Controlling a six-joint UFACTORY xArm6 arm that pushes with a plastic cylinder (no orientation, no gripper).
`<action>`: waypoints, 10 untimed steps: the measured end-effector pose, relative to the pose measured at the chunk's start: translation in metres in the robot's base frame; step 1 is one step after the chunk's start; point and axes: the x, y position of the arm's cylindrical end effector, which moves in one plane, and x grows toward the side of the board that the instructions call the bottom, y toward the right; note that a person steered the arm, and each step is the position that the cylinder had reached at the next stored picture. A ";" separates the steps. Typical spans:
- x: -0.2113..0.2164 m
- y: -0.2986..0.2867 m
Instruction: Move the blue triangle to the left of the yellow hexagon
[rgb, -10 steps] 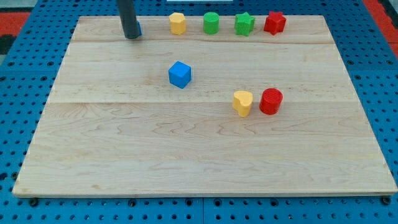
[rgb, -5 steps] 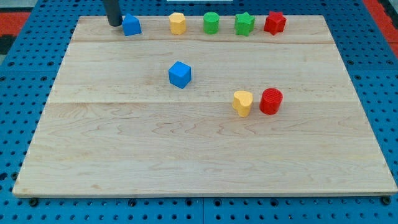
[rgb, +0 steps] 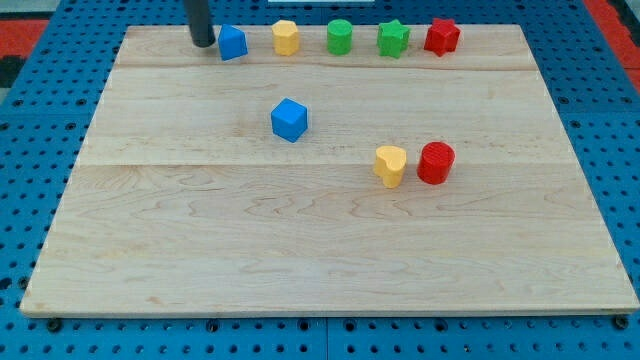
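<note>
The blue triangle (rgb: 232, 43) stands near the board's top edge, a short gap to the left of the yellow hexagon (rgb: 286, 38). My tip (rgb: 202, 43) rests on the board just left of the blue triangle, touching or nearly touching its left side. The rod rises out of the view's top.
To the right of the yellow hexagon in the top row stand a green cylinder (rgb: 340, 37), a green star (rgb: 393, 39) and a red star (rgb: 441, 36). A blue cube (rgb: 289, 119) sits mid-board. A yellow heart (rgb: 390, 165) and a red cylinder (rgb: 436, 162) stand side by side at the right.
My tip went left past the blue triangle, then came back right against its left side. The blue triangle has slid right, closer to the yellow hexagon.
</note>
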 end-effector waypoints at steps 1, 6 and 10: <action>0.031 -0.006; -0.026 0.027; 0.024 0.022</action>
